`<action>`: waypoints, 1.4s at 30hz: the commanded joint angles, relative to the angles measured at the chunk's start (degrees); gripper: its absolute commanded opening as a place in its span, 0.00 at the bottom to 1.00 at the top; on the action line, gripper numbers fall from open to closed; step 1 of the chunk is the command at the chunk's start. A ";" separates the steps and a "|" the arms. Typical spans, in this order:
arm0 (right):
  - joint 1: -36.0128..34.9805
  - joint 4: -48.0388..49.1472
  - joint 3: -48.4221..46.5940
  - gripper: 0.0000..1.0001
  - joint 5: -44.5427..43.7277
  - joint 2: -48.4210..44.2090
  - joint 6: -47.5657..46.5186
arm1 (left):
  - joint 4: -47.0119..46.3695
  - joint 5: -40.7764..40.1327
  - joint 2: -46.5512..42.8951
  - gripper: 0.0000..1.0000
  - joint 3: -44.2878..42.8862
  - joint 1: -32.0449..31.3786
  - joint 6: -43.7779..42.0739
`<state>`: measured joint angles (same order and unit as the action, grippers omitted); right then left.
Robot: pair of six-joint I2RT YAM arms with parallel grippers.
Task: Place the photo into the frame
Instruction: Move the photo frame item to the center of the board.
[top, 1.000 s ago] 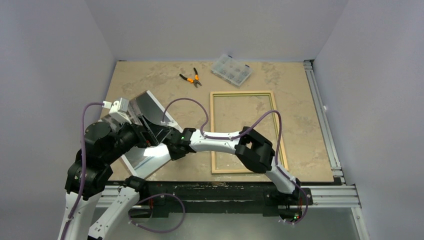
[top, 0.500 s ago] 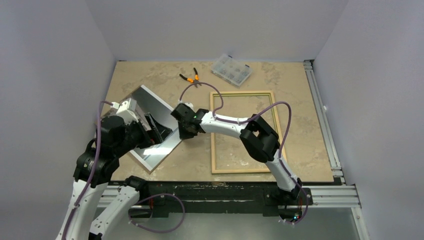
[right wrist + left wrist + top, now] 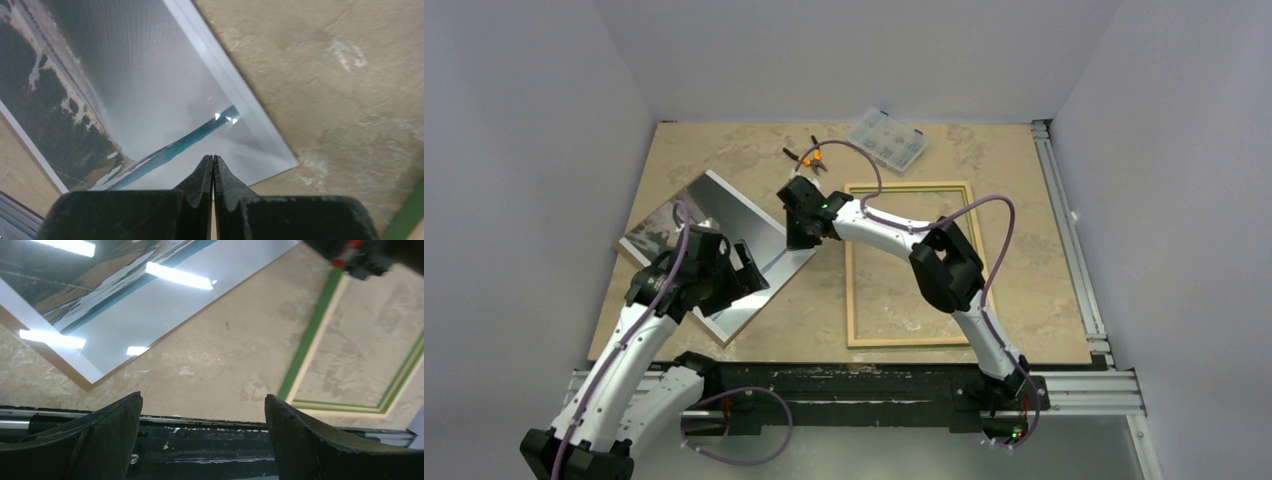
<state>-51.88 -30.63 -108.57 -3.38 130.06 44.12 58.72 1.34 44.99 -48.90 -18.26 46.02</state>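
The photo [image 3: 709, 235] lies face up at the left of the table, glossy, dark scene with a white border; it also shows in the left wrist view [image 3: 125, 300] and the right wrist view [image 3: 150, 90]. A brown backing sheet edge [image 3: 86, 385] shows under it. The frame [image 3: 852, 260] lies flat to its right, pale wood up, green in the left wrist view [image 3: 310, 335]. My right gripper [image 3: 796, 238] is shut, tips [image 3: 213, 157] on the photo's edge near its right corner. My left gripper [image 3: 749, 265] is open and empty [image 3: 202, 397], above the table beside the photo's near corner.
Orange-handled pliers [image 3: 806, 155] and a clear compartment box [image 3: 886, 139] lie at the back. A black rail [image 3: 200, 440] runs along the table's near edge. An aluminium rail [image 3: 1064, 220] borders the right side. Grey walls close in left, back and right.
The left gripper has come down toward the table, still open and empty. The photo slid away and to the right on the table, turning. The right gripper moved away and right with the photo's edge.
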 commanded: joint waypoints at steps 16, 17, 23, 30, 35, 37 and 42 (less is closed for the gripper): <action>12.17 2.19 -5.75 0.68 13.85 2.32 -6.88 | -11.25 -1.14 15.53 0.83 11.64 29.48 -1.87; 12.56 2.35 -6.60 0.69 15.28 3.39 -6.90 | -11.11 -2.88 15.65 0.83 11.76 30.23 -1.17; 12.70 1.56 -10.43 0.71 21.05 8.70 -6.80 | -13.12 -4.20 15.92 0.79 14.00 37.60 0.12; 12.61 1.76 -10.29 0.71 24.21 11.21 -6.75 | -19.08 -0.33 25.77 0.79 14.18 40.14 -3.09; 12.35 4.70 -5.12 0.71 27.84 9.51 -5.73 | -24.70 6.89 32.04 0.79 14.67 40.15 -4.65; 11.96 6.37 -2.13 0.71 28.96 8.14 -5.19 | -26.34 9.24 33.91 0.79 14.78 40.15 -5.08; 10.84 11.49 6.12 0.71 32.05 4.57 -3.72 | -27.75 12.66 35.65 0.79 14.23 39.79 -6.78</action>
<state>-39.11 -20.05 -109.06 25.71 136.59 39.40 43.62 5.43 76.82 -38.20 22.06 40.80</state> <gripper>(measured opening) 0.706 0.791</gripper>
